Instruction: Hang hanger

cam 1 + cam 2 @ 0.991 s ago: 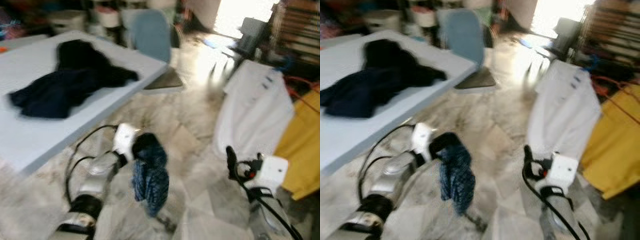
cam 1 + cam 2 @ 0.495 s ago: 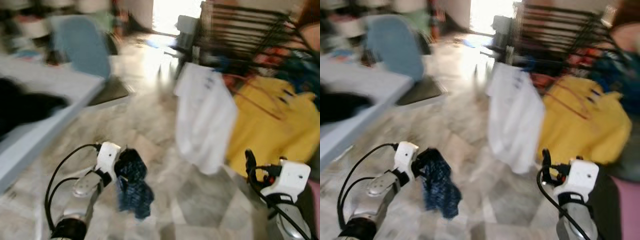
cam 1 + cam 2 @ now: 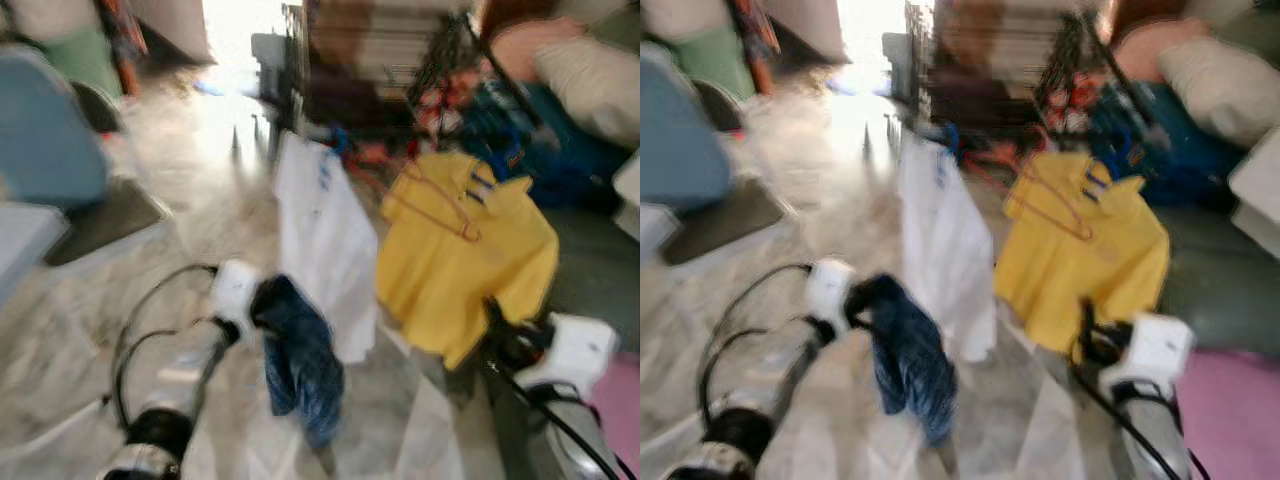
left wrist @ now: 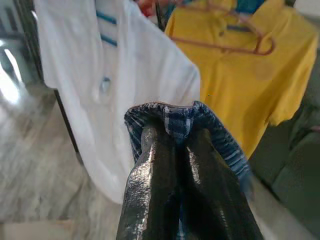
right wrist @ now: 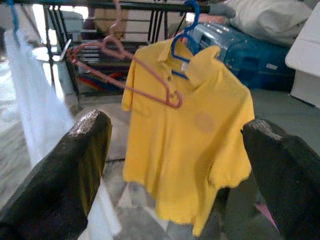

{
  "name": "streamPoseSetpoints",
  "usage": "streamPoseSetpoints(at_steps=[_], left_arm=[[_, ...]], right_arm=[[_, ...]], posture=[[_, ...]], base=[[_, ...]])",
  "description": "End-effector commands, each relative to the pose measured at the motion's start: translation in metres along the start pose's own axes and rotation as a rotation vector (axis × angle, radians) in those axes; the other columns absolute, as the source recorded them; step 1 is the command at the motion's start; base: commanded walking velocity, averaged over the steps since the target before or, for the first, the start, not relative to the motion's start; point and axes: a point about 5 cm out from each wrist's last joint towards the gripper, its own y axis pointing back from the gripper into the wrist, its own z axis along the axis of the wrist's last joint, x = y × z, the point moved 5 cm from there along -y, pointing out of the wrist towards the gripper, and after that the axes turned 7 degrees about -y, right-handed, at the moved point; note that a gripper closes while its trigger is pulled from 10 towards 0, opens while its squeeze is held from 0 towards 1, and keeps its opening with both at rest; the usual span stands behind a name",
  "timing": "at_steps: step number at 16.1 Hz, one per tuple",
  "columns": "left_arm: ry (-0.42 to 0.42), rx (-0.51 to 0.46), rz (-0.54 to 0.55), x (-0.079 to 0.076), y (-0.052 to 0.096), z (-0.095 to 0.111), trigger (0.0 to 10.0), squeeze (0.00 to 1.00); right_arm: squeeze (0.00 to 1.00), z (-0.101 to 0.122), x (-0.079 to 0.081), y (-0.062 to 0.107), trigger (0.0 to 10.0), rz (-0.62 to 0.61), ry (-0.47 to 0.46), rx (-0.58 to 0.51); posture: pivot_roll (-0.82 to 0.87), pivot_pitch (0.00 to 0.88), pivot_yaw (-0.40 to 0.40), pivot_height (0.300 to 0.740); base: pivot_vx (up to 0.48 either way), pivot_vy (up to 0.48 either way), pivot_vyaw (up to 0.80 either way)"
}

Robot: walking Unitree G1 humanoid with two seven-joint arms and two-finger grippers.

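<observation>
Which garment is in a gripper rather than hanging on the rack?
The dark blue checked garment, pinched in the left gripper; the white shirt and yellow polo hang from the rack.

Motion blur smears both eye views; rack [image 3: 400, 60] details unreadable.

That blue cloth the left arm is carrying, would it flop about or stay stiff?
Probably floppy: the blue cloth hangs limp below the left tool and wraps over its fingers. It looks light and, being draped loosely, may sway as the robot walks.
</observation>
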Motion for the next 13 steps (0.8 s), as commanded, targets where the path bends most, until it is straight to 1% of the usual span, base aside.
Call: streamPoseSetpoints(at_steps=[1,4,6,9,13], left_arm=[[-0.005,-0.036,-0.039,-0.014,-0.01,0.011,10.0,0.0],[0.01,-0.035,-0.052,-0.019,-0.012,0.011,10.0,0.0],[0.029,-0.018,-0.061,-0.02,-0.013,0.008,10.0,0.0],[0.039,0.0,-0.071,-0.022,-0.013,0.006,10.0,0.0],[0.013,0.001,-0.084,-0.022,-0.012,0.006,10.0,0.0]], right_arm=[[0.0,0.0,-0.011,0.003,10.0,-0.034,0.018,0.007],[0.0,-0.001,-0.008,0.001,10.0,-0.028,0.014,0.009],[0.0,-0.002,-0.006,0.001,10.0,-0.021,0.015,0.01],[0.0,-0.003,-0.003,0.0,10.0,-0.014,0.015,0.012],[0.0,-0.006,0.0,0.0,10.0,-0.008,0.012,0.018]], posture=[[0.05,0.0,-0.059,0.74],[0.06,0.0,-0.059,0.74],[0.06,0.0,-0.06,0.74],[0.06,0.0,-0.058,0.74],[0.07,0.0,-0.057,0.74]], base=[[0.428,0.0,0.0],[0.425,0.0,0.0],[0.309,0.364,0.0],[0.0,0.467,0.0],[0.0,0.48,0.0]])
